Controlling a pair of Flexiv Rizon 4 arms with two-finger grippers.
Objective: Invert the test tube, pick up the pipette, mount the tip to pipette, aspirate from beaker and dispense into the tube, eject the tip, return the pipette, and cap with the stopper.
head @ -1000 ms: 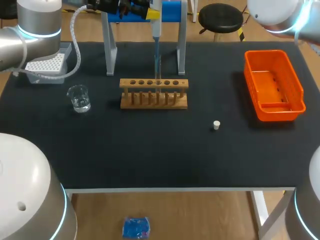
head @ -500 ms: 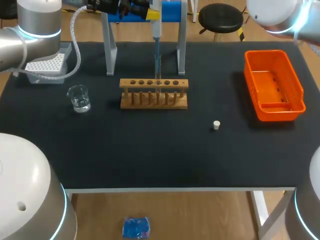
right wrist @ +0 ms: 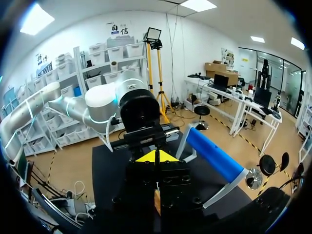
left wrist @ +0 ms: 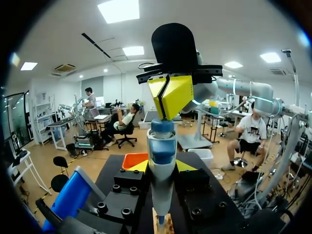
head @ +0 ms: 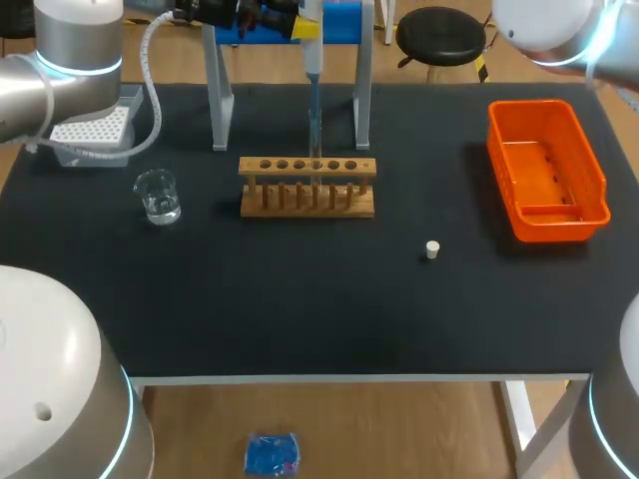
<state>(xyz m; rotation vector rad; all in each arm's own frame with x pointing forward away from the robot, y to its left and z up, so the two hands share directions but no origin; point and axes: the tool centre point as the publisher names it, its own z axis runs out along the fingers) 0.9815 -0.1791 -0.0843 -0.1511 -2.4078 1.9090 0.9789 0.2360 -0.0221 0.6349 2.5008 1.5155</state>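
Left wrist view, my left pincer (left wrist: 162, 166): clamped on pipette (left wrist: 162, 151)
My right pincer (right wrist: 156, 157): tips together at pipette's top
Stopper (head: 431, 249): 4 o'clock of rack (head: 308, 187)

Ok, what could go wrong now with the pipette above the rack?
The pipette hangs over one small hole of the wooden rack; a little drift might spill liquid onto it. The right gripper, shut, rests on the pipette's top, so an off-centre push could tilt it in the left gripper.
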